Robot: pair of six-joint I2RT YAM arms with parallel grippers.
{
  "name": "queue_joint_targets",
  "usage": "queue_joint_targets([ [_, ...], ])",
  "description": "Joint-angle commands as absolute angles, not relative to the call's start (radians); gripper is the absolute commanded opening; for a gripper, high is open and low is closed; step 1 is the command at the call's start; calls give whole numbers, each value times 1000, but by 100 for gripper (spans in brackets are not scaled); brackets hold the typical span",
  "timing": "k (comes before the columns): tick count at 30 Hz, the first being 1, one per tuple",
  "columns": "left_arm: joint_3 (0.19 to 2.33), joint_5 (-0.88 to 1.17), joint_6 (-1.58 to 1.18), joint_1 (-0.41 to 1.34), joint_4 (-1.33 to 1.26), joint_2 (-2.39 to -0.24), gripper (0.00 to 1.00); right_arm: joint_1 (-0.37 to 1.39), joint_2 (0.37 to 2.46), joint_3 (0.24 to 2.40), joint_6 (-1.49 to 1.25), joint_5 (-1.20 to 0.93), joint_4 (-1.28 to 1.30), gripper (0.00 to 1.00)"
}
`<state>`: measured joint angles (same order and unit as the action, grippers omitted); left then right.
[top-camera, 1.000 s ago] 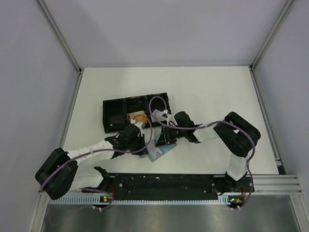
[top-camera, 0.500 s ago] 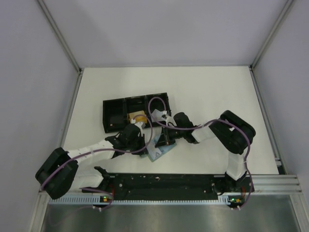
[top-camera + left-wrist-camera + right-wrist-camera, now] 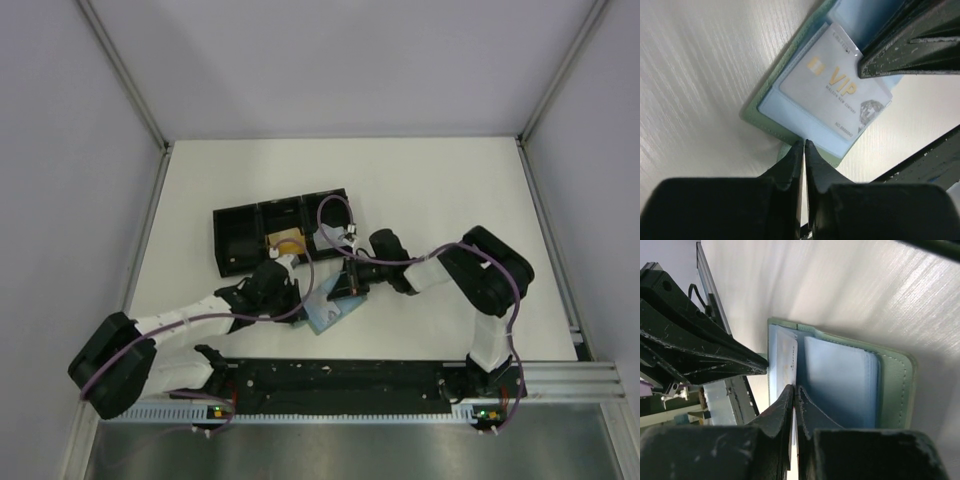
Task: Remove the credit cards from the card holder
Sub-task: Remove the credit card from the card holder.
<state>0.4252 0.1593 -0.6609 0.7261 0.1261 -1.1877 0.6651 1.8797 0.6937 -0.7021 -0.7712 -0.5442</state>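
Nearest, the card holder is lying open, a silvery card (marked VIP) in its sleeve. The left gripper, at its edge, and the right gripper, at the card, are being held almost closed; any grasp cannot be told. Beyond, a tan card is lying in the black tray.

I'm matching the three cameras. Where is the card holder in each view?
Top external: card holder low centre, nearer than the black tray.
Left wrist: card holder mid-frame, beyond the left gripper.
Right wrist: card holder centre-right, lying open.
Shared landmark: silver VIP card in its pocket, seen in both wrist views, unresolved from above.
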Motion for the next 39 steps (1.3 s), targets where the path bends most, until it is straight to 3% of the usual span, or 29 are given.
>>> queue_joint_targets([
  [1, 379, 153, -729, 733, 36, -1071, 16, 658, 1853, 678, -703, -778, -607, 0],
  [4, 388, 158, -761, 733, -21, -1045, 25, 664, 1856, 680, -707, -778, -612, 0],
  [8, 417, 160, -770, 733, -61, -1097, 26, 676, 1856, 681, -715, -769, -615, 0],
  [24, 448, 172, -709, 733, -12, -1262, 0, 701, 1848, 670, -723, -749, -612, 0],
  [39, 486, 118, -627, 772, 218, -1301, 0, 701, 1781, 663, -673, -666, -508, 0],
])
